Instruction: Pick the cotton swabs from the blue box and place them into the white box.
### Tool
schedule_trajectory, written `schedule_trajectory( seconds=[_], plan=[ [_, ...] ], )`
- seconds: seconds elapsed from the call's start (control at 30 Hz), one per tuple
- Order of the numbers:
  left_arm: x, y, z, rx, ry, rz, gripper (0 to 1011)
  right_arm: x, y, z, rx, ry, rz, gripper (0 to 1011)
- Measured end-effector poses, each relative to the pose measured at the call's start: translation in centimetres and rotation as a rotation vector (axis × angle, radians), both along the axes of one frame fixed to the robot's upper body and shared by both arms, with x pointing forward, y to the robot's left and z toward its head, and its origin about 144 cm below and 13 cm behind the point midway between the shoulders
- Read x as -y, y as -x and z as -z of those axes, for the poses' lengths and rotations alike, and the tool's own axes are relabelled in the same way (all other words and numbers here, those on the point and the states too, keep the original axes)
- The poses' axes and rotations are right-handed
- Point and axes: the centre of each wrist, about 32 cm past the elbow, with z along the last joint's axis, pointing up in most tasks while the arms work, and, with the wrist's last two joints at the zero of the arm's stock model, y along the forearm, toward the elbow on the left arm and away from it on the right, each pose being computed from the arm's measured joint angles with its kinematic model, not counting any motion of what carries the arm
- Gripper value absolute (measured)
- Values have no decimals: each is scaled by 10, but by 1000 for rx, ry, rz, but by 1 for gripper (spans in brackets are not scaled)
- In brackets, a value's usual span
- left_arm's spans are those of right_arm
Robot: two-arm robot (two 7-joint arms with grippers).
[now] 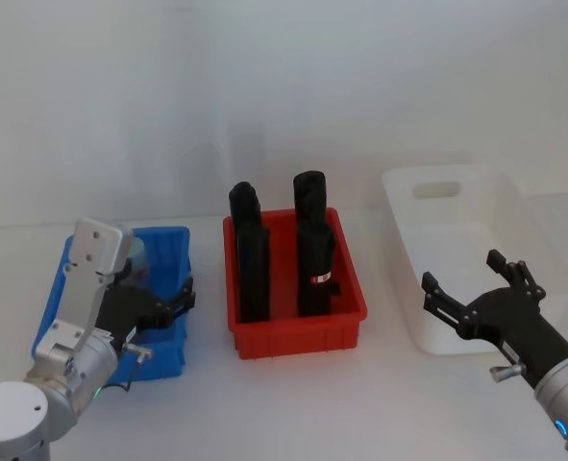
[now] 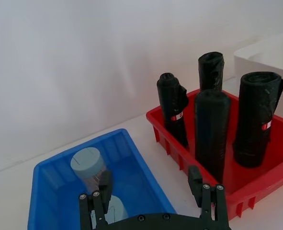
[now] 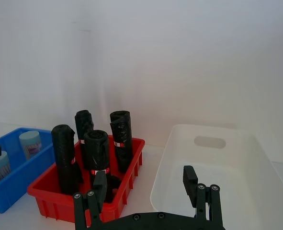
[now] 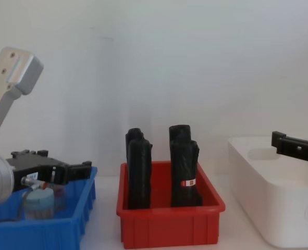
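The blue box (image 1: 168,245) sits at the table's left, and two cotton swab tubs (image 2: 87,163) with pale blue lids stand inside it; the right wrist view shows both tubs (image 3: 30,143). My left gripper (image 1: 173,305) hangs open over the box's right side, holding nothing. In the left wrist view, one of its fingers (image 2: 96,203) is close to a tub and the other is over the gap beside the red bin. The white box (image 1: 456,240) stands at the right. My right gripper (image 1: 461,271) is open just in front of the white box, at its left front corner.
A red bin (image 1: 298,331) holding several upright black rolls (image 1: 312,240) stands between the blue box and the white box. A plain white wall rises behind the table. Bare tabletop lies in front of the three boxes.
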Motion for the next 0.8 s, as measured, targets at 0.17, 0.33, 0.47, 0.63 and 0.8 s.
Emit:
schedule_trajectory(
  seconds=[0.17,0.33,0.47,0.63,0.8],
  plan=[
    [-6,-3,3,-24,-9,-22,1004,0,0,0,0,0,0,1002],
    [-13,-7,7,-48,-23,-46,1004,0,0,0,0,0,0,1002],
    [-18,-11,10,-64,-31,-55,1004,0,0,0,0,0,0,1002],
    [-24,-16,13,-83,-38,-61,1004,0,0,0,0,0,0,1002],
    [-29,-21,16,-98,-41,-62,1004,0,0,0,0,0,0,1001]
  ],
)
